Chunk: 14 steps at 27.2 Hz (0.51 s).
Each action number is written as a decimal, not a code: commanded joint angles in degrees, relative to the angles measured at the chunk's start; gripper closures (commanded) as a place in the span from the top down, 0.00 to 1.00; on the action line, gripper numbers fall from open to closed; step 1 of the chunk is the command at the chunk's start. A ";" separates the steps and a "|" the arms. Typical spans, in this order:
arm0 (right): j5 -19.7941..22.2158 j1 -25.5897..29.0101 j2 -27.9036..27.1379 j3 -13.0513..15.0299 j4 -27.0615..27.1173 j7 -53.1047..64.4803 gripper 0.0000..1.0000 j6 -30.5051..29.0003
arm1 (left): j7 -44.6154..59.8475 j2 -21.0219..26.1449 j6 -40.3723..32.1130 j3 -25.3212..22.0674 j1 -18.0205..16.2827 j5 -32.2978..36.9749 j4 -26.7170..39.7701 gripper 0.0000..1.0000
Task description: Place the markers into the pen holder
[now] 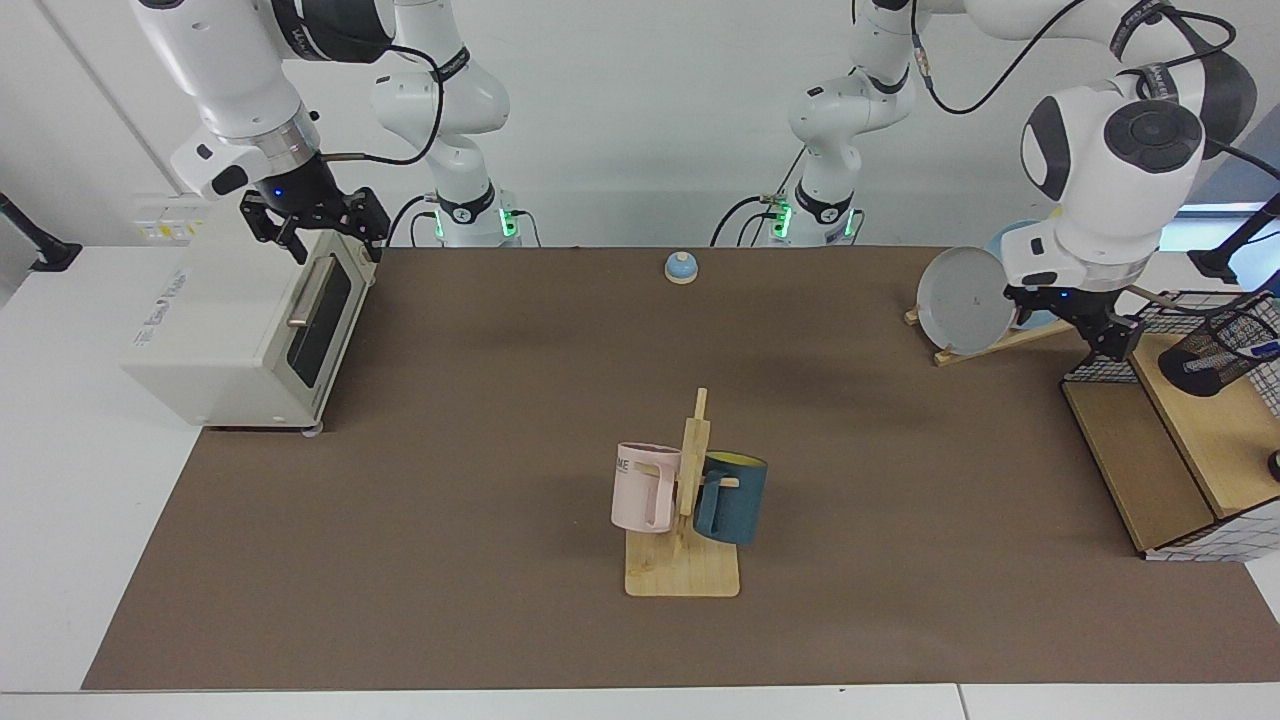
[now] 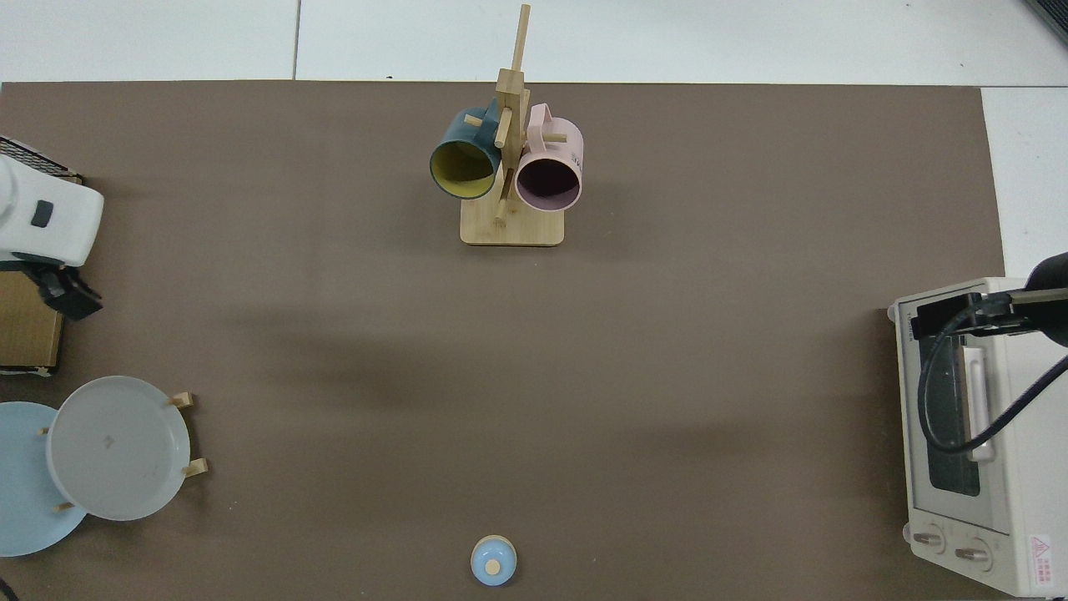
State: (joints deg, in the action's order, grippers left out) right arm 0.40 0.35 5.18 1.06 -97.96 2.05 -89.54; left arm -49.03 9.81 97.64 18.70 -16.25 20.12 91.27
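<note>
The pen holder, a black wire-mesh cup, stands tilted on the wooden shelf at the facing view's right edge. A small white and blue bit at its mouth looks like the marker; the rest is hidden. My left gripper hangs at the shelf's left corner, a hand's width from the holder, open and holding nothing. In the top view it shows at the left edge. My right gripper waits open above the toaster oven's front, and appears in the top view too.
A wooden mug tree with a pink mug and a dark blue mug stands mid-table near the front. A plate rack with a grey plate is beside the left gripper. A small blue bell sits at the back.
</note>
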 commanded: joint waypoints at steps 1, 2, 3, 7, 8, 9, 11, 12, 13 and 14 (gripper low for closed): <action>-0.04 0.35 -0.79 -0.36 1.37 1.55 1.00 0.77 | 13.14 -0.58 -0.87 0.90 3.59 -4.11 0.67 1.00; -0.04 0.27 -0.87 -0.36 1.37 1.64 1.00 0.68 | 15.69 -0.58 -1.04 0.99 3.94 -4.90 0.67 1.00; -0.04 0.27 -0.88 -0.27 1.37 1.55 1.00 -0.02 | 18.59 -0.58 -1.22 1.17 4.64 -6.04 0.58 1.00; -0.04 0.27 -0.96 -0.36 1.37 1.72 1.00 -1.08 | 28.62 -0.85 -1.22 1.34 5.35 -10.88 0.84 1.00; -0.13 0.35 -0.96 -0.27 1.37 1.72 1.00 -1.08 | 29.51 -0.93 -1.05 1.43 5.52 -11.15 0.84 1.00; -0.13 0.35 -0.96 -0.27 1.28 1.72 1.00 -1.08 | 30.04 -1.11 -1.04 1.78 5.96 -11.33 0.76 1.00; -0.13 0.35 -0.96 -0.27 1.28 1.72 1.00 -0.99 | 31.88 -1.72 -1.40 2.22 6.49 -11.94 0.93 1.00; -0.04 0.35 -0.96 -0.27 1.28 1.81 1.00 -0.99 | 33.28 -1.99 -1.48 2.14 7.01 -12.20 1.10 1.00; -0.04 0.35 -0.96 -0.27 1.28 1.81 1.00 -0.99 | 34.60 -2.51 -2.09 1.70 7.63 -12.47 1.19 1.00; -0.04 0.35 -0.96 -0.36 1.28 1.81 1.00 -1.08 | 35.48 -3.30 -2.71 1.70 7.63 -12.91 1.63 1.00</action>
State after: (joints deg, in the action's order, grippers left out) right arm 0.39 0.30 4.99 0.92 -97.62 2.06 -90.10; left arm -18.79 9.51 96.86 21.17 -10.23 9.29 91.39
